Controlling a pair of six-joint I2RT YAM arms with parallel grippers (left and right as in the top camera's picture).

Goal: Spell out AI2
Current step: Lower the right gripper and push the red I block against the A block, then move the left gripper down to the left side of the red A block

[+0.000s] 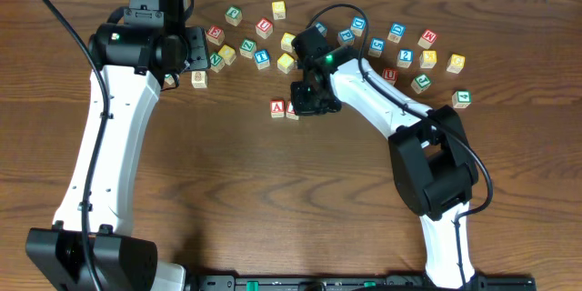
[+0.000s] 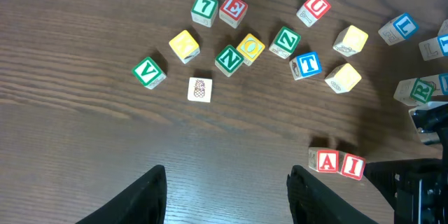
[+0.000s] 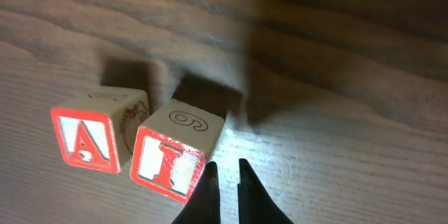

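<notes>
Two cubes, A (image 3: 84, 136) and I (image 3: 171, 161), sit side by side mid-table; we risk knocking I askew with the right hand (image 3: 225, 173), closed and empty just beside it.

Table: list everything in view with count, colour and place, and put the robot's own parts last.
A cube: one, pale wood with a red-framed red A, mid-table.
I cube: one, pale wood with a red I, close beside the A cube on its right.
Other lettered cubes: roughly two dozen, in red, blue, green and yellow, scattered along the far side. Some are partly hidden by the arms.
Table: one, dark brown wood.
Left arm: white with black joints, left side.
Right arm: white with black joints, right side.
Left gripper: black, open and empty, above the left cubes.
Right gripper: black, fingers nearly together and empty, beside the I cube.
</notes>
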